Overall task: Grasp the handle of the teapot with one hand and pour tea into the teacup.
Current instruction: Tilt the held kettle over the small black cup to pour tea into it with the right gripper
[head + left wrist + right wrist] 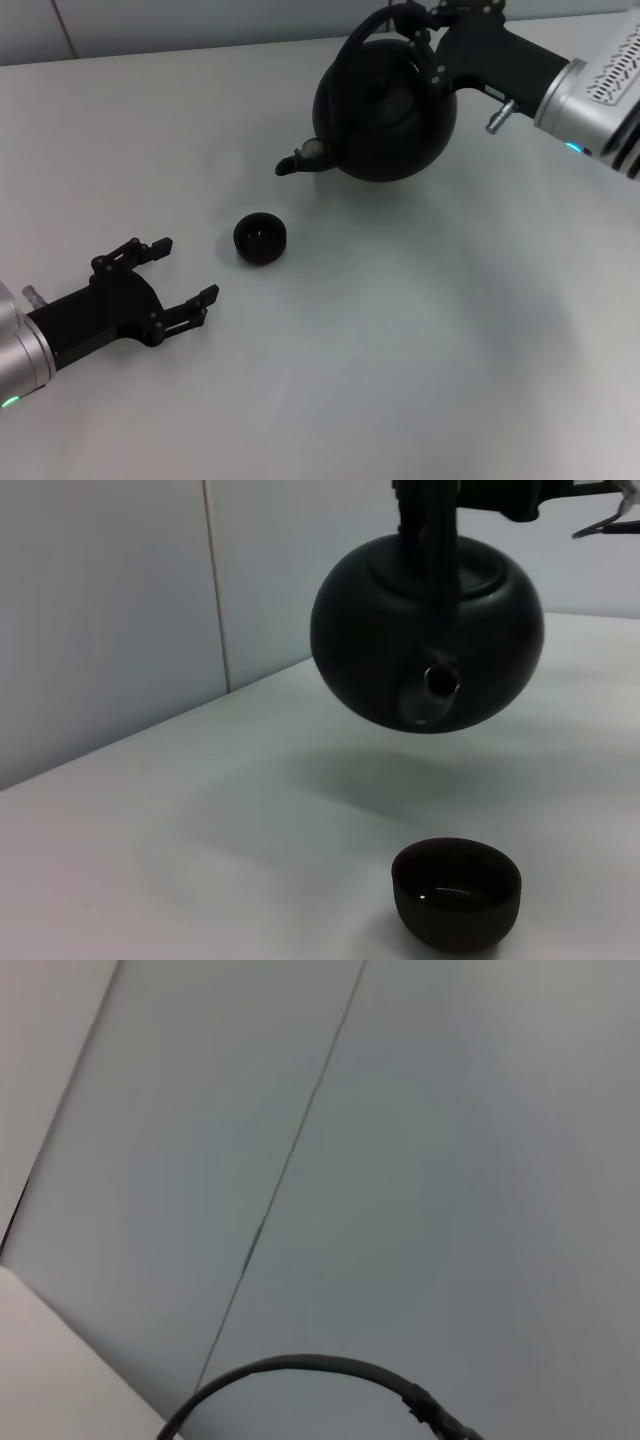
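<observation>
In the head view, the large round matte black teapot (385,110) hangs in the air beyond the tiny round black handleless teacup (261,238), tipped so that its short spout (300,160) points down and toward the cup. The right gripper (425,30) reaches in from the far side of the pot, and its jaws are clamped on the tall arched black handle (362,32) at the thicker end of the hoop. The teacup stands upright on the pale grey worktop (400,340), below and a little ahead of the spout tip, not touching the pot. The left gripper (180,275) lies low over the worktop on the near side of the teacup, close to it but apart, its jaws spread wide and holding nothing

In the left wrist view, the teapot (427,630) floats clear above the worktop (200,820), casting a soft shadow under itself. Its spout (438,680) faces the camera, and the teacup (456,892) sits lower and nearer than the pot, with a faint glint inside its bowl

In the right wrist view, only a thin curved stretch of the handle (300,1365) shows, against a plain grey panelled wall (400,1160)
</observation>
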You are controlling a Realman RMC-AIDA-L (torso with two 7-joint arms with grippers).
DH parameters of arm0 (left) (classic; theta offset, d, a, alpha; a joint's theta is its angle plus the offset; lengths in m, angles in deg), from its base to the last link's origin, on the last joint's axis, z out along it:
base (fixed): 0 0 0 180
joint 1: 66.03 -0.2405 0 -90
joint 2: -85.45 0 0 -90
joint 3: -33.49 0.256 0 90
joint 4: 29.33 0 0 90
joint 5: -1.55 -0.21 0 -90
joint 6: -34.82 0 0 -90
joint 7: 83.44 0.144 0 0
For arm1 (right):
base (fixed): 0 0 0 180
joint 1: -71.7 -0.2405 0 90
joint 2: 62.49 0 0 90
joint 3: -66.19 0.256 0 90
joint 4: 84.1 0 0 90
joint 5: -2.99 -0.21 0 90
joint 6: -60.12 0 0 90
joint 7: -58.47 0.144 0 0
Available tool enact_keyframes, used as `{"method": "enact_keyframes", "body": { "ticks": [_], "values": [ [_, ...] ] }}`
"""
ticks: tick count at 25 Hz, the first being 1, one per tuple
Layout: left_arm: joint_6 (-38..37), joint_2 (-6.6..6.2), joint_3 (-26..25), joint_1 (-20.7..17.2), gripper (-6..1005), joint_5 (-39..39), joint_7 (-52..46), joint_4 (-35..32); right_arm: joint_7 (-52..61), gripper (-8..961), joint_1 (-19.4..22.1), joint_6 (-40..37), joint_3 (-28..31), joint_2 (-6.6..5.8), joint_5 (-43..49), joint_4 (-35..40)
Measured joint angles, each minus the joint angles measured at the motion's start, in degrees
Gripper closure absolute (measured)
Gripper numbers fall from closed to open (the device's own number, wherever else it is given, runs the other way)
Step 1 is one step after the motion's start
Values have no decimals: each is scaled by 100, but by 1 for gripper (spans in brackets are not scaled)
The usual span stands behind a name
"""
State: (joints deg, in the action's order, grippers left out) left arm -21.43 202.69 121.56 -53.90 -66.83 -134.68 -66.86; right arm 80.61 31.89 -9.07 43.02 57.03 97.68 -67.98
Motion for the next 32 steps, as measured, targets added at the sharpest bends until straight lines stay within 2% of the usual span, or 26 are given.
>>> {"method": "enact_keyframes", "body": {
  "ticks": [11,32],
  "values": [
    [1,0,0,29,156,0,0,-1,-18,873,-105,216,-545,1,13,125],
    [0,0,9,35,156,0,1,-8,-88,873,-127,276,-1043,11,-5,360]
  ]
}}
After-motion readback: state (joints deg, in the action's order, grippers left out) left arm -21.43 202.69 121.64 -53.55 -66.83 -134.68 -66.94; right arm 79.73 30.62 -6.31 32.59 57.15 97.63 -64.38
